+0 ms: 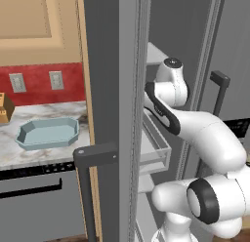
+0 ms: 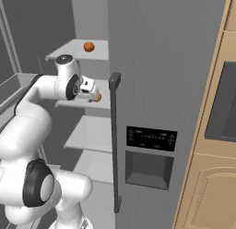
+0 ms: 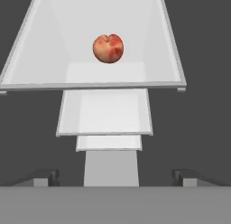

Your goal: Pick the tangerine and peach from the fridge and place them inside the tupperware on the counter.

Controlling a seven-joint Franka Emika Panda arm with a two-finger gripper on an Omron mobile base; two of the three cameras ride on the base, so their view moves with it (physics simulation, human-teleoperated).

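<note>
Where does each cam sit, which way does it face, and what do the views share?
Left base view: behind-left, facing the open fridge door edge, tupperware on the counter; arm shows.
Right base view: behind-right, facing shelves with tangerine; arm, end effector show.
Hand view: on the hand, looking at the peach on a shelf; fingertips show.
Shared: peach, fridge shelves.

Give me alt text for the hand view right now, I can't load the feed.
A red and orange peach sits on a pale grey fridge shelf, seen from above with the lower shelves stepping down beneath it. The open gripper points down at the shelves, its two dark fingertips wide apart and holding nothing.
</note>
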